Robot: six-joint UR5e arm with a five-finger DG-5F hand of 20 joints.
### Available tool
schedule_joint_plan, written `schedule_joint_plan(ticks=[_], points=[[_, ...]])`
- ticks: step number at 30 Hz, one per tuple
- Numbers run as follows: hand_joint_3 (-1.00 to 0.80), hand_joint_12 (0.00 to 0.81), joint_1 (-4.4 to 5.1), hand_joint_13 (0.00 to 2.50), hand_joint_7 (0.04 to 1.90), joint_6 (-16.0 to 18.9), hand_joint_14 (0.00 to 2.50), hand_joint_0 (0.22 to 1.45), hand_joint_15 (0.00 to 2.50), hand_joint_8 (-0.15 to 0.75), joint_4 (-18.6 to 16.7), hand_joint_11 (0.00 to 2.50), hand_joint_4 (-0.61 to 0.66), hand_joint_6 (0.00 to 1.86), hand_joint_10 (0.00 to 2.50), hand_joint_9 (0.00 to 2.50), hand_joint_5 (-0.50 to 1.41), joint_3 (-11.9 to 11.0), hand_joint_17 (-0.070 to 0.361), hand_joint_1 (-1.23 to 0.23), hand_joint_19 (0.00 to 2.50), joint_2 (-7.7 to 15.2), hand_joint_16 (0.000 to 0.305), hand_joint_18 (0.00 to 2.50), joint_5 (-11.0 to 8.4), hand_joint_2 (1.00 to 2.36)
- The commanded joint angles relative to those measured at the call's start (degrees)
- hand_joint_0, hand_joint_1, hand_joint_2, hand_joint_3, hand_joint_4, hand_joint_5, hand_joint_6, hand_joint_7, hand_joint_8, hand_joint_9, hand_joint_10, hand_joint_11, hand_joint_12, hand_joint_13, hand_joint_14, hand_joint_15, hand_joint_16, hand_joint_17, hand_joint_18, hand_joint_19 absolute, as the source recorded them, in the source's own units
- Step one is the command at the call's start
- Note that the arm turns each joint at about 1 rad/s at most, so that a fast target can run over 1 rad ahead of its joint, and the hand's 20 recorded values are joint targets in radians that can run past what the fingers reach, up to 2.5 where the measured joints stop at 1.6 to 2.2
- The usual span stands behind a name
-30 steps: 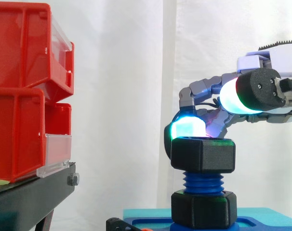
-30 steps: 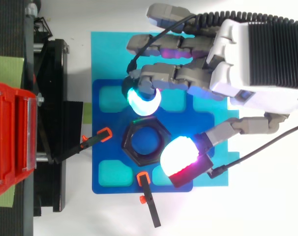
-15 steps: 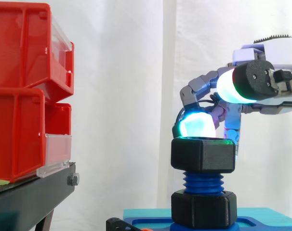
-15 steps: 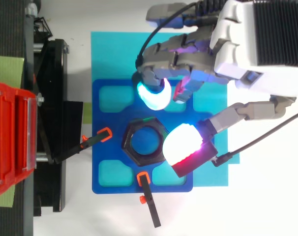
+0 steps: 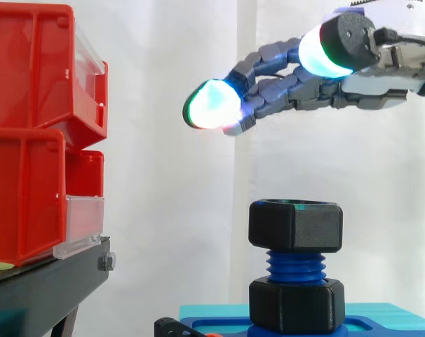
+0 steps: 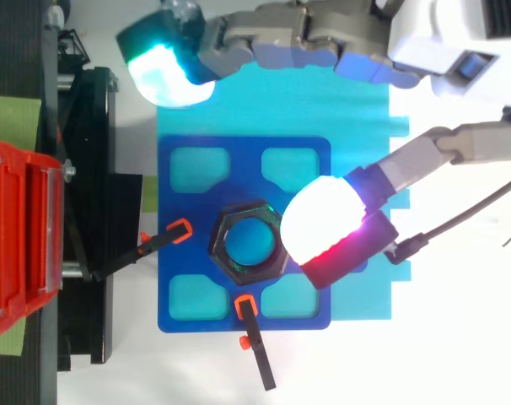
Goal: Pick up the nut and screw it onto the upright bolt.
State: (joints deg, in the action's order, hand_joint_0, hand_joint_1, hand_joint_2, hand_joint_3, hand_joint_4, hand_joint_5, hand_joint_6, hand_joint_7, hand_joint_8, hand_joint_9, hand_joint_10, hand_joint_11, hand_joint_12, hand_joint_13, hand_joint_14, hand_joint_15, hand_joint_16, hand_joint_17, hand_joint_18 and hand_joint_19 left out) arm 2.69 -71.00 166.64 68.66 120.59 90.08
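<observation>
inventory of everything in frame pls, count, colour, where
top nut: 1, black, on the upper end of the bolt
bolt: 1, blue, upright in the middle of the plate
base nut: 1, black, at the foot of the bolt
plate: 1, blue, on the mat
mat: 1, cyan, under the plate
clamps: 2, black with orange tips, at the plate's left and bottom edges
bins: 2, red, stacked on the stand
stand: 1, black, left of the plate
curtain: 1, white, behind
robot hand: 1, open, above the top nut, apart from it, holding nothing
</observation>
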Motion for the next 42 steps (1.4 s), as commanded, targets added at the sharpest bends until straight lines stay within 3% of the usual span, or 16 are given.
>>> schedule_joint_plan(ticks=[1, 8, 12, 21, 26, 30, 34, 42], points=[[-0.5, 0.32, 0.3, 0.0, 0.56, -1.5, 0.0, 0.42, 0.0, 0.145, 0.1, 0.0, 0.08, 0.5, 0.0, 0.0, -0.22, -0.2, 0.101, -0.22, 0.0, 0.0, 0.045, 0.0, 0.44, 1.0], [-0.5, 0.318, 1.62, 0.0, 0.54, -1.0, 0.0, 0.41, 0.0, 0.139, -0.7, 0.0, 0.08, 0.5, 0.0, 0.0, -0.23, 2.0, 0.104, -0.17, 0.0, 0.0, 0.046, 0.0, 0.27, 1.0], [-0.5, 0.318, 2.23, 0.0, 0.54, 0.2, 0.0, 0.4, 0.0, 0.136, -0.2, 0.0, 0.09, 0.5, 0.0, 0.0, -0.23, 2.2, 0.105, -0.15, 0.0, 0.0, 0.047, 0.0, 0.18, 1.0], [-0.5, 0.318, 3.46, 0.0, 0.56, 0.5, 0.0, 0.41, 0.0, 0.161, 1.4, 0.0, 0.13, 0.5, 0.0, 0.0, -0.21, 2.2, 0.103, -0.18, 0.0, 0.0, 0.046, 0.0, -0.17, 1.0], [-0.5, 0.311, 4.6, 0.0, 0.57, 1.0, 0.0, 0.42, 0.0, 0.176, 0.9, 0.0, 0.15, 0.5, 0.0, 0.08, -0.19, 4.0, 0.095, -0.22, 0.0, 0.1, 0.042, 0.0, -0.52, 1.0], [-0.5, 0.313, 4.78, 0.0, 0.59, 1.3, 0.0, 0.42, 0.0, 0.18, -0.2, 0.0, 0.17, 0.5, 0.0, 0.11, -0.19, 5.0, 0.093, -0.23, 0.0, 0.0, 0.041, 0.0, -0.7, 1.0], [-0.5, 0.311, 5.31, 0.0, 0.61, 1.2, 0.0, 0.42, 0.0, 0.186, -2.3, 0.0, 0.17, 0.5, 0.0, 0.13, -0.18, 5.3, 0.091, -0.23, 0.0, 0.1, 0.04, 0.0, -1.93, 1.0], [-0.5, 0.309, 6.27, 0.0, 0.65, 1.1, 0.0, 0.43, 0.0, 0.199, -2.1, 0.0, 0.19, 0.5, 0.0, 0.17, -0.17, 5.3, 0.088, -0.24, 0.0, 0.1, 0.039, 0.0, -3.78, 1.0]])
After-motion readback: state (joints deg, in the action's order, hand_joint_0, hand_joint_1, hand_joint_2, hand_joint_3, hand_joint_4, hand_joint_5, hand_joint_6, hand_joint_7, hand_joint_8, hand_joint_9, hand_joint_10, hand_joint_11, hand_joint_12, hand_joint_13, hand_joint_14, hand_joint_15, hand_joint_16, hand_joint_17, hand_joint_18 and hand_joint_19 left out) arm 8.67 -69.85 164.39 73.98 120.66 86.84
